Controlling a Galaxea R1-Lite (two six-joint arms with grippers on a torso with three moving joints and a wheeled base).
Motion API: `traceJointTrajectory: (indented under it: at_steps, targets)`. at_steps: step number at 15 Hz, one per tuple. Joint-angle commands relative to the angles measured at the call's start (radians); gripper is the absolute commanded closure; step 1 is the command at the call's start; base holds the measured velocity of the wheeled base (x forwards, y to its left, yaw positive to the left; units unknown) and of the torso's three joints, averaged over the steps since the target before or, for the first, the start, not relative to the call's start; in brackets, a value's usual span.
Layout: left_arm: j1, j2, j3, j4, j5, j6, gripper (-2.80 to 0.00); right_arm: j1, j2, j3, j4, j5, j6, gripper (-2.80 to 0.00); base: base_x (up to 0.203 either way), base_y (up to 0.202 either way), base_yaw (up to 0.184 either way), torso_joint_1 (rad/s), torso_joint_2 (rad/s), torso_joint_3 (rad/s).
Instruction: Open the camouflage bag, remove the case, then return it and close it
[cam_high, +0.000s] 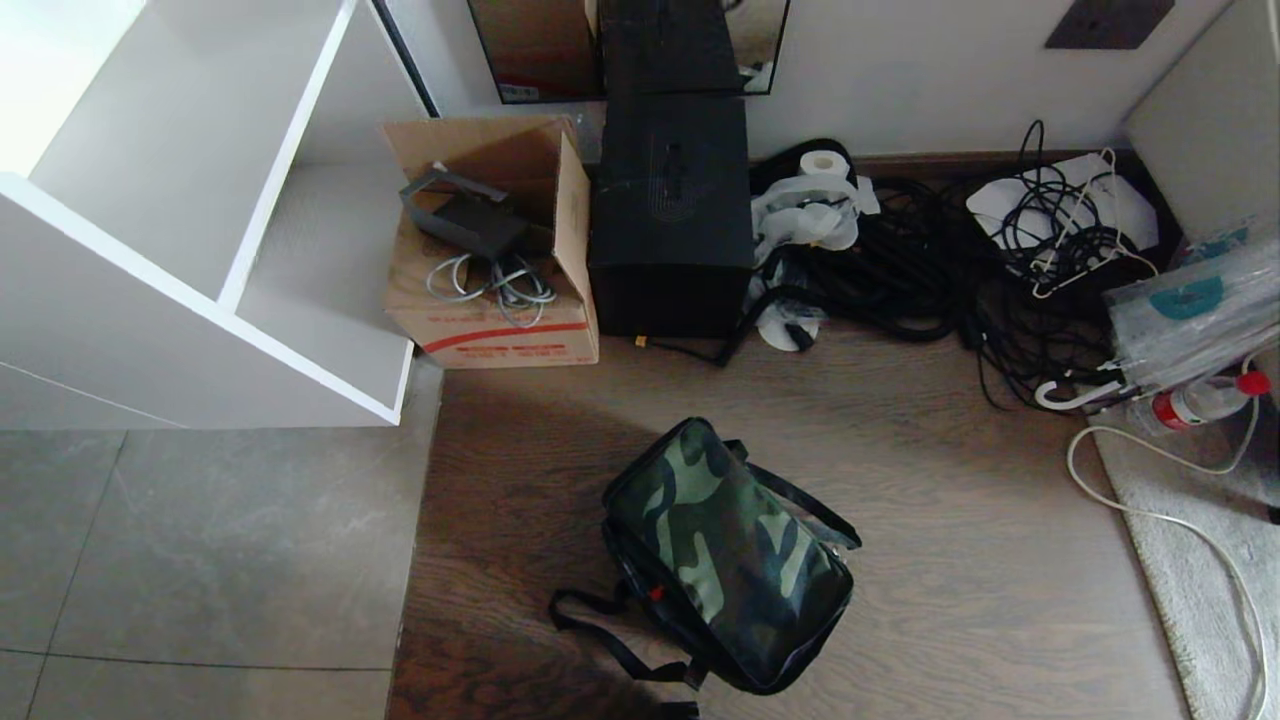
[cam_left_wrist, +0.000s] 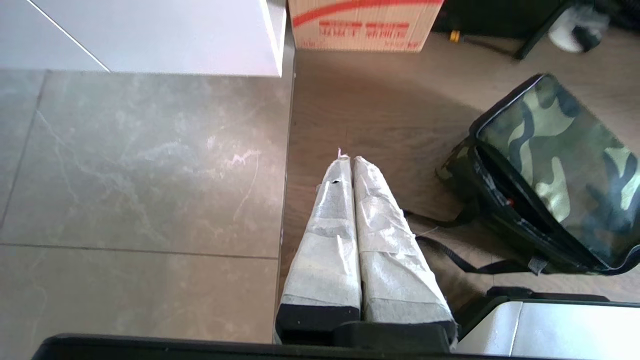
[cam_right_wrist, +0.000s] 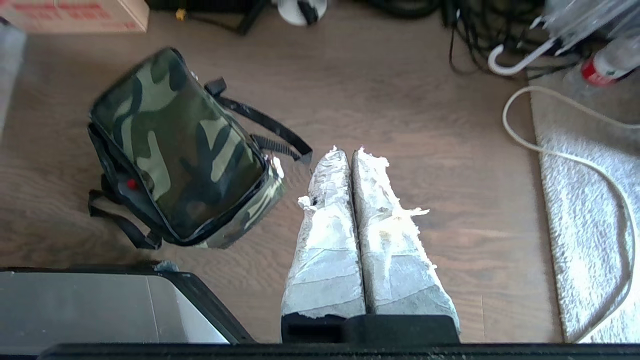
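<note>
On the wooden floor (cam_high: 950, 480) the camouflage bag (cam_high: 730, 560) lies flat, seemingly zipped, well short of the cardboard box (cam_high: 490, 250) by the wall. Left gripper (cam_left_wrist: 348, 159) and right gripper (cam_right_wrist: 346, 151) hang either side, fingers pressed together, empty.

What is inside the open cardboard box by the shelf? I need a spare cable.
The cardboard box holds a dark grey device resting above loose coiled grey cables. Anything beneath them is covered and cannot be seen.

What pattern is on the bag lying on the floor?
Green, brown and black camouflage bag with black straps; clearest in the right wrist view.
</note>
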Motion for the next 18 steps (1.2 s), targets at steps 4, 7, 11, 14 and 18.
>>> traceJointTrajectory:
  at_steps: [4,7,11,14,18]
  targets:
    - [0.0,0.001,0.0,0.0,0.0,0.0,0.0,0.0,0.003,0.002,-0.001,0.001,-0.001,0.0,0.0,0.0,0.0,0.001,0.0,0.203]
    - [0.0,0.001,0.0,0.0,0.0,-0.002,0.0,0.0,0.005,0.002,-0.001,0.001,-0.001,0.0,0.0,0.0,0.0,-0.001,0.0,0.202]
    - [0.0,0.0,0.0,0.0,0.0,-0.002,0.0,0.0,0.004,0.002,-0.001,0.001,-0.001,0.0,0.0,0.0,0.0,0.004,0.0,0.208]
    - [0.0,0.002,0.0,0.0,0.0,-0.002,0.0,0.0,0.003,0.002,-0.001,0.001,-0.001,0.0,0.0,0.0,0.0,0.004,0.0,0.201]
    - [0.0,0.0,0.0,0.0,0.0,-0.002,0.0,0.0,0.003,0.001,-0.001,0.001,-0.001,0.0,0.0,0.0,0.0,0.001,0.0,0.199]
